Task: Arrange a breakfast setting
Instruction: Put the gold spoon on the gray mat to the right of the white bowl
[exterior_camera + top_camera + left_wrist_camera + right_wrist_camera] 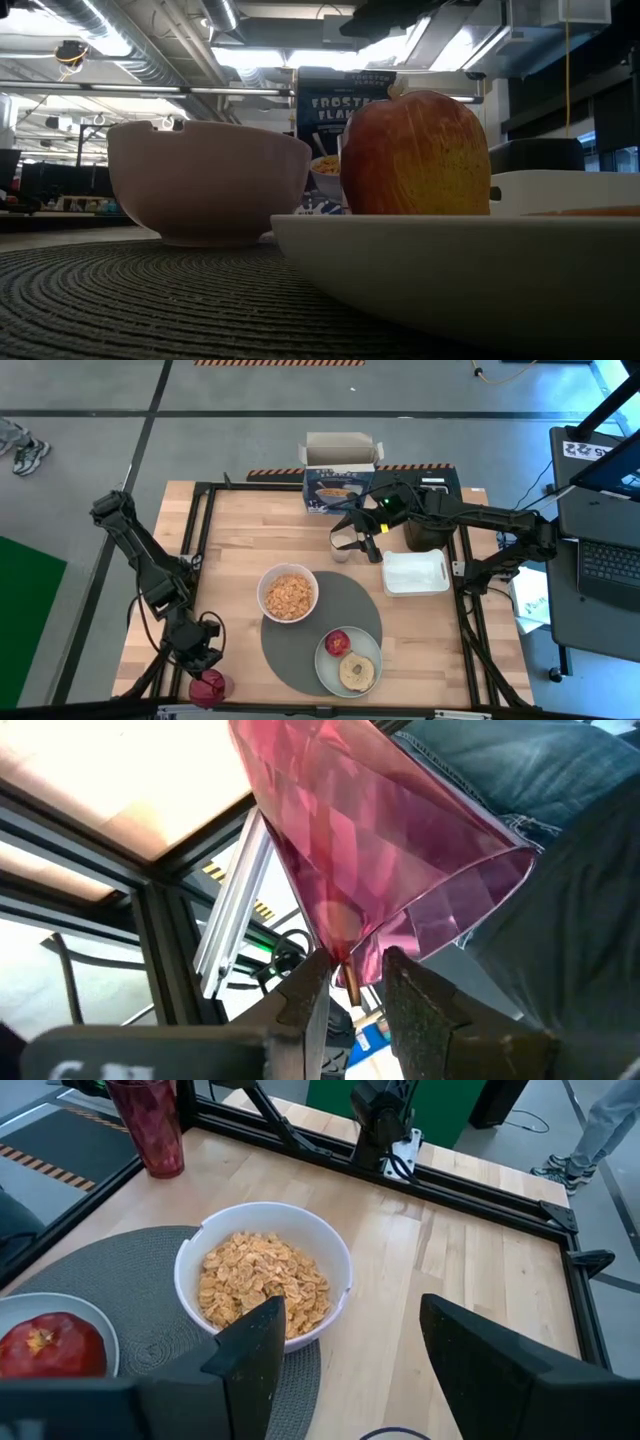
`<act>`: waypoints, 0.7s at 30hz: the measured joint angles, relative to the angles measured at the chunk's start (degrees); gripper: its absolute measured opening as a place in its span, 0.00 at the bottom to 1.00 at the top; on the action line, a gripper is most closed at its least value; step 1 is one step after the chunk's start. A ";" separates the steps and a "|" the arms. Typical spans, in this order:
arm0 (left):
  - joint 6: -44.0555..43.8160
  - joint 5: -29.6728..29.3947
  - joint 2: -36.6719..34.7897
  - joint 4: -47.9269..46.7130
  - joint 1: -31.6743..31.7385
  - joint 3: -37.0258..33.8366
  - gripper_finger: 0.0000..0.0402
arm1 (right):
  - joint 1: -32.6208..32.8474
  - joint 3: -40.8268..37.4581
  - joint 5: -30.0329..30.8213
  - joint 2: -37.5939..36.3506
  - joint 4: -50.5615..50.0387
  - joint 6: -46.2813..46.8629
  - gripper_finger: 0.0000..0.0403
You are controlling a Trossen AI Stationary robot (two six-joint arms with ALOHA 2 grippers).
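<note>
Pink, faceted and see-through, a cup (380, 870) stands at the near left corner of the table (230, 530), and a thin gold stem (351, 982), apparently the spoon's handle, is between the left gripper's (355, 995) still parted fingers right at the cup's rim. In the high view that gripper (203, 650) is seen just above the cup (209, 686).

At the middle of the table a grey mat (330, 595) is laid; the bowl (288, 593), filled with cereal flakes, sits on its left edge, and the plate (327, 660) on its near right part carries the apple (337, 641) and the bagel half (357, 672).

Farther back, the cereal box (340, 475) stands open. The right gripper (362, 538) is held with fingers apart around nothing, near a glass (343, 552). A white tray (415, 572) lies to the right, beside a black toaster (425, 525).
</note>
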 joint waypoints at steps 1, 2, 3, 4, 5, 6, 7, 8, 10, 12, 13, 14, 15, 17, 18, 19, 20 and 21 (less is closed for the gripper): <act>-0.04 0.00 0.14 0.31 0.00 0.00 0.21 | 0.00 0.00 0.00 0.00 0.03 0.01 0.58; -0.04 0.00 0.15 0.38 0.00 0.00 0.21 | 0.00 0.00 -0.01 0.00 0.03 0.01 0.58; -0.04 0.00 0.13 0.38 0.00 0.00 0.21 | 0.01 0.00 -0.01 0.00 0.02 0.01 0.58; -0.04 0.00 0.13 0.38 0.00 0.00 0.21 | 0.01 0.00 -0.02 0.00 0.02 0.01 0.58; -0.08 0.00 0.13 0.35 0.00 0.00 0.21 | 0.02 0.00 -0.02 0.00 0.03 0.01 0.58; -0.23 0.01 0.13 0.33 0.00 0.00 0.21 | 0.00 0.00 -0.02 0.00 0.04 0.01 0.58; -0.54 0.12 0.12 0.27 0.00 0.00 0.20 | 0.00 0.00 0.01 0.00 0.06 -0.04 0.58; -0.81 0.26 0.11 0.03 0.00 0.00 0.19 | 0.00 0.00 0.08 0.00 0.07 -0.04 0.58; -0.92 0.37 0.11 -0.47 -0.02 0.00 0.16 | 0.02 0.00 0.46 0.00 0.08 -0.07 0.58; -0.94 0.39 0.11 -0.43 0.00 0.00 0.12 | 0.00 0.00 0.50 0.00 0.09 -0.07 0.58; -0.99 0.46 0.11 -0.45 0.00 0.00 0.10 | 0.02 0.00 0.52 0.00 0.10 -0.11 0.58; -1.03 0.49 0.11 -0.47 -0.01 0.00 0.07 | 0.01 0.00 0.52 0.00 0.09 -0.23 0.58; -1.12 0.47 0.11 -0.66 -0.02 -0.01 0.05 | 0.01 0.00 0.52 0.00 0.11 -0.27 0.58; -1.10 0.19 0.11 -0.56 -0.02 -0.09 0.02 | 0.02 0.00 0.52 0.00 0.12 -0.29 0.58; -1.20 0.20 0.10 -0.34 0.02 -0.07 0.02 | 0.01 0.00 0.52 0.00 0.10 -0.29 0.58; -1.32 0.23 0.08 -0.56 0.02 -0.07 0.02 | 0.00 0.00 0.52 0.00 0.10 -0.29 0.58; -1.36 0.30 0.01 -0.60 -0.02 -0.07 0.02 | 0.02 0.00 0.52 0.00 0.12 -0.31 0.58; -1.38 0.32 -0.18 -0.58 -0.02 -0.07 0.02 | 0.00 0.00 0.52 0.00 0.12 -0.31 0.58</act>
